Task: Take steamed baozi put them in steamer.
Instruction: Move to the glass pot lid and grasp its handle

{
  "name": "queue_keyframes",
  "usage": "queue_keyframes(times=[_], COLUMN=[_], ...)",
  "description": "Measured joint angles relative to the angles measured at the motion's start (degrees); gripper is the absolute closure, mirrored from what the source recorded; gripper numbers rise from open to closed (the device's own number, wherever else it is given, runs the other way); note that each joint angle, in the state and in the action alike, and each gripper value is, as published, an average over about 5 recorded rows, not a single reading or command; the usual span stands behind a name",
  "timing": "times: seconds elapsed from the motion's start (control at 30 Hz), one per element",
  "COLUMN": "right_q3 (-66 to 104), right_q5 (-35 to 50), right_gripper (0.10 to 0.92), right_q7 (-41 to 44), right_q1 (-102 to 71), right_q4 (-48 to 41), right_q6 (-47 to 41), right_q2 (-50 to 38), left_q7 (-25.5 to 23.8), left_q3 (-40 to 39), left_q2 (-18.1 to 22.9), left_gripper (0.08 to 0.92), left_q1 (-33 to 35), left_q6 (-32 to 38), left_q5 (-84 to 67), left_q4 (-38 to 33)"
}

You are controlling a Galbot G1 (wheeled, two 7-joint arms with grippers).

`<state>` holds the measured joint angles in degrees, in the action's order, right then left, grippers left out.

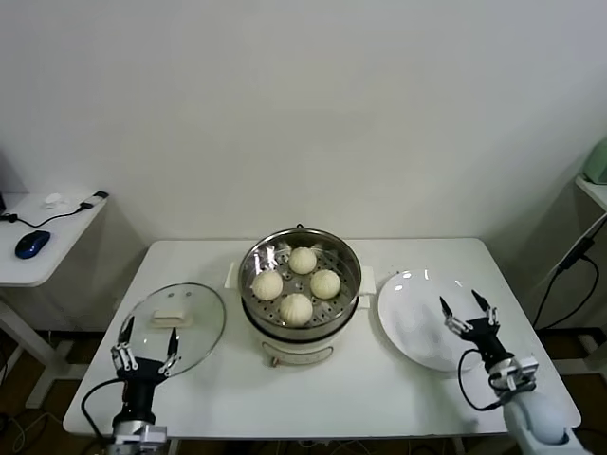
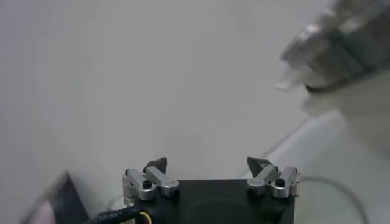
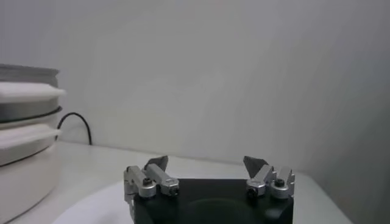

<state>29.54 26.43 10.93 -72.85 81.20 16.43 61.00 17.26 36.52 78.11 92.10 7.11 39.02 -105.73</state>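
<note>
All 4 steamed baozi (image 1: 297,282) sit in steamer (image 1: 300,296), table centre. My left gripper (image 1: 145,353) near front-left corner & right gripper (image 1: 469,315) over plate (image 1: 418,322): both wide, empty. Forearms cut off.

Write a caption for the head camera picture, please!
Four baozi in the steamer, plate bare, left gripper and right gripper open.

My left gripper (image 1: 146,344) hung at my left with its jaws spread wide, empty. My right gripper (image 1: 467,311) sat low at my right, likewise agape, fingers pointing up and forward.
</note>
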Motion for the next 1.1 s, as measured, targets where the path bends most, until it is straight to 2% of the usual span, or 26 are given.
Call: queue_keyframes(times=[0.43,1.1], right_q3=[2.0,4.5], right_q5=[-5.2,-7.7], right_gripper=[0.203,0.203], right_q7=[-1.6,-2.2], right_q1=[-5.5,-9.2], right_q4=[5.5,7.5], right_q6=[-1.1,-2.6], right_q2=[7.2,9.8], left_q7=[2.7,0.5], left_q3=[-0.3,-3.0], left_q2=[-3.6,-4.7], left_gripper=[0.177,0.177], left_q1=[-5.3,-17.1], left_q6=[-4.7,-11.0], left_q5=[25.9,35.4], left_q4=[10.1,22.3])
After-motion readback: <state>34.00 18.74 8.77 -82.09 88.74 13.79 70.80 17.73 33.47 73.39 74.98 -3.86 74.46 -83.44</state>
